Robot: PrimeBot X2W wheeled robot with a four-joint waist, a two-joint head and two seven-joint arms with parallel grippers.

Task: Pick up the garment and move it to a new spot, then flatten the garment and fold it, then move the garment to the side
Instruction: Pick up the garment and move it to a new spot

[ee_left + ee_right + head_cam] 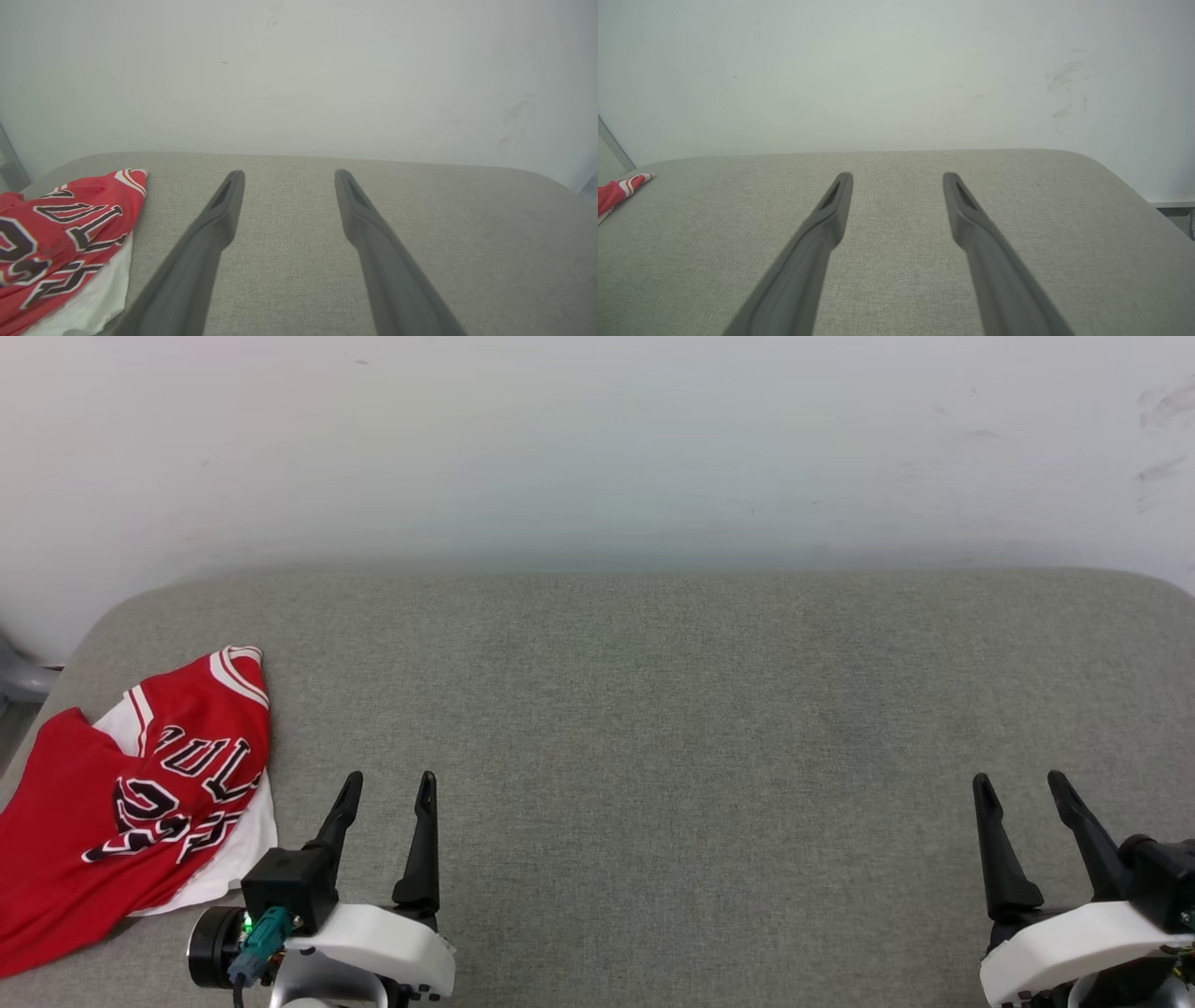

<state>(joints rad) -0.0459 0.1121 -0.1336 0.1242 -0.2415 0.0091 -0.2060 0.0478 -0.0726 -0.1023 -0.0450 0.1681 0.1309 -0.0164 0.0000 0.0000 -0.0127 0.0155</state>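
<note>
Your left gripper (pixel 389 777) and right gripper (pixel 1018 777) hover over the near edge of the grey fabric worktop (pixel 653 709), each with its two dark fingers spread apart and nothing between them. The garment (pixel 121 803) lies crumpled at the worktop's left edge, toward the near left corner, just beside the left gripper and well apart from the right one. In the head view its left side is cut off by the frame, and the left wrist's dark housing hides the near tip of the white fabric, so you cannot tell whether the two touch. The black, white-outlined lettering is tilted and broken by folds, so it reads only in part. In the left wrist view the left gripper (pixel 288 172) points toward the pale wall (pixel 299 70), with the garment (pixel 56 228) at the left, its lower part running out of frame. In the right wrist view the right gripper (pixel 897 175) stands over bare fabric, with a striped corner of the garment (pixel 616 191) at the far left.
</note>
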